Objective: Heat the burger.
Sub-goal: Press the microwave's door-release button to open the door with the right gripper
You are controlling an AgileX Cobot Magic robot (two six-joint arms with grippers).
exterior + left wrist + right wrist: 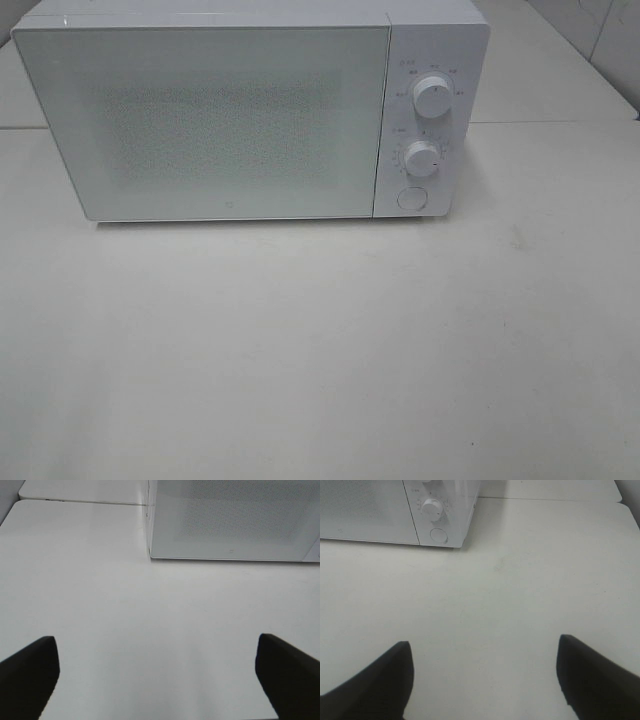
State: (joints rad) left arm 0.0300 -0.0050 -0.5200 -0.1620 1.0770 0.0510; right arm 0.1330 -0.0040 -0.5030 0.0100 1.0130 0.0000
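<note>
Your left jaws and right jaws stand wide apart, holding nothing. No burger shows. The microwave [200, 120] ahead of them is closed, so you cannot tell what is done.

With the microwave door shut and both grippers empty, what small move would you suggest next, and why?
Probably bring the right gripper toward the round button under the two dials: the microwave door is shut, no burger shows in any view, and that gripper's open fingers hold nothing and face that corner.
</note>
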